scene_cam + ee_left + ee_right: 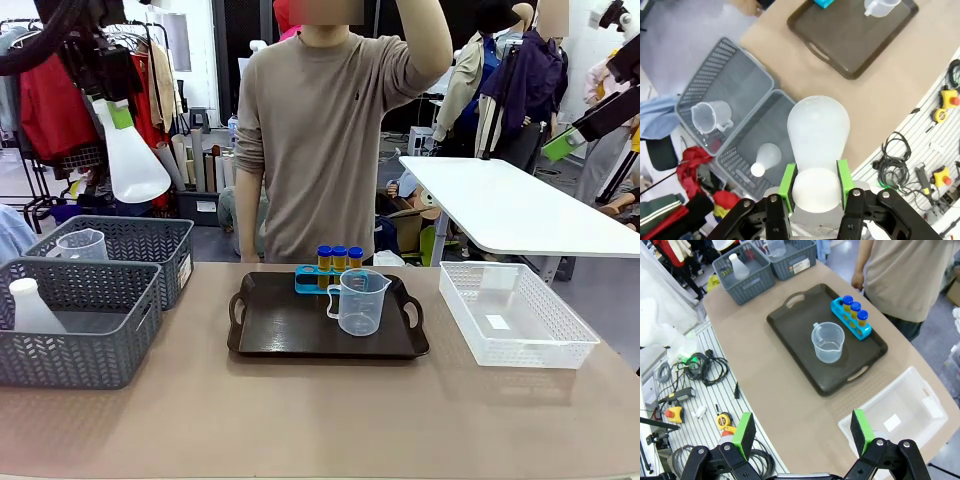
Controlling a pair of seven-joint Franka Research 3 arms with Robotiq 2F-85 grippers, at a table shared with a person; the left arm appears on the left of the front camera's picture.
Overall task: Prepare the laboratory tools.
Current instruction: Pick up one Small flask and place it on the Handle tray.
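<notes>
The white conical flask [818, 131] is held by its narrow neck between the fingers of the left gripper [815, 184], raised well above the worktop [300, 420] at ten o'clock of the black tray [280, 322]. With the wide body hanging below so small a grip, slipping or swinging is judged possible. On lowering, the clear beaker [360, 300] and blue rack [305, 282] at the tray's twelve o'clock could be struck; the right gripper [802, 432] fingers are spread wide, empty.

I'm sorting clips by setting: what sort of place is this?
Probably a robot-testing workshop, not a real lab: hanging clothes behind the person, cables on a slotted bench, a beaker staged on a tray.
</notes>
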